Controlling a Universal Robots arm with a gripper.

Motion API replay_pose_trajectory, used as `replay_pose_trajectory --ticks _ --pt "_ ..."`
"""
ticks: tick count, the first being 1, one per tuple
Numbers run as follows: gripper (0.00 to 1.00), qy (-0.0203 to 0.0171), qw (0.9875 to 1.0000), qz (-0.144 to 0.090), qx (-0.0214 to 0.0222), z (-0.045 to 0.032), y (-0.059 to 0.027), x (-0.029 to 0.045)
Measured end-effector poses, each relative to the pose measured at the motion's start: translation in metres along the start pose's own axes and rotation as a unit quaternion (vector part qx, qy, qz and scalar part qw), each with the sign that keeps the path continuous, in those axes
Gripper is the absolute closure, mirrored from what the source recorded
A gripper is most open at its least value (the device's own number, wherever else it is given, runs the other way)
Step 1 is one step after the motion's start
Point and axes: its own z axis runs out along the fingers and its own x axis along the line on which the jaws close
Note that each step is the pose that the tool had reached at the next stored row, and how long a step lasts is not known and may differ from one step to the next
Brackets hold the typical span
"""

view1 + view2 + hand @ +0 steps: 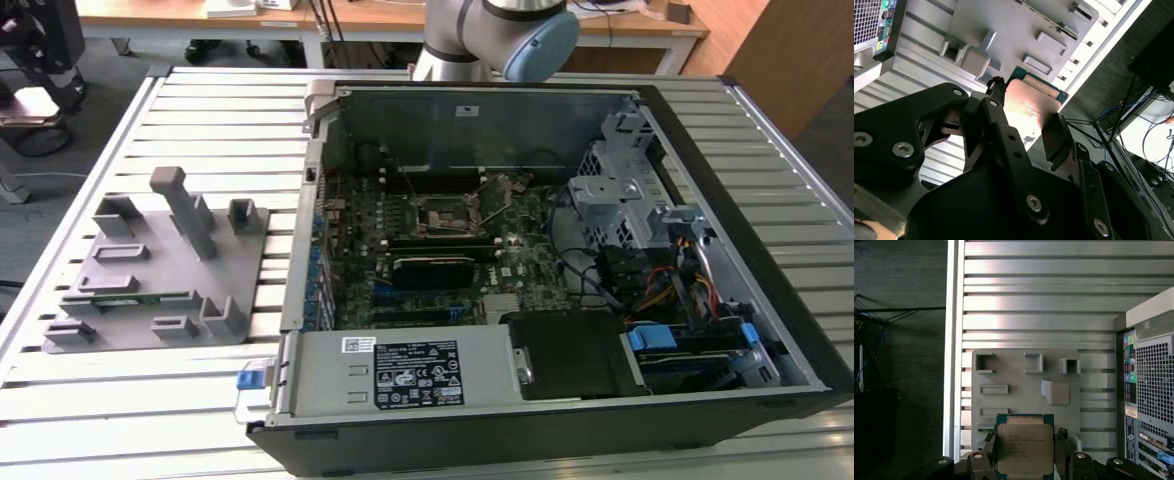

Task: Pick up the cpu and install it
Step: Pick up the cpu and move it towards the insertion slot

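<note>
**While the motherboard socket (442,212) waits, the cpu (1025,449) is in hand**

As you see in the first wrist view, the gripper (1025,442) is closed on the cpu. Its fingers (990,446) pinch two opposite edges, holding it over the grey parts tray (1019,375). Pick-up looks done. The socket inside the computer case (467,115) appears unfilled, so installing is left to do.

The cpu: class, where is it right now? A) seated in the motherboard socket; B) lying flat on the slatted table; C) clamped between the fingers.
C: in the first wrist view the cpu is gripped at two opposite edges by the fingers, with the grey fixture beyond it.
</note>
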Motion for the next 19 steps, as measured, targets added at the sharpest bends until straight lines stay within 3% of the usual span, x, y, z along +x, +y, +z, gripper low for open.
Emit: replay_pose_trajectory --ticks 19 --pt "0.46 0.0 1.0 0.0 0.0 0.0001 0.0002 -0.0224"
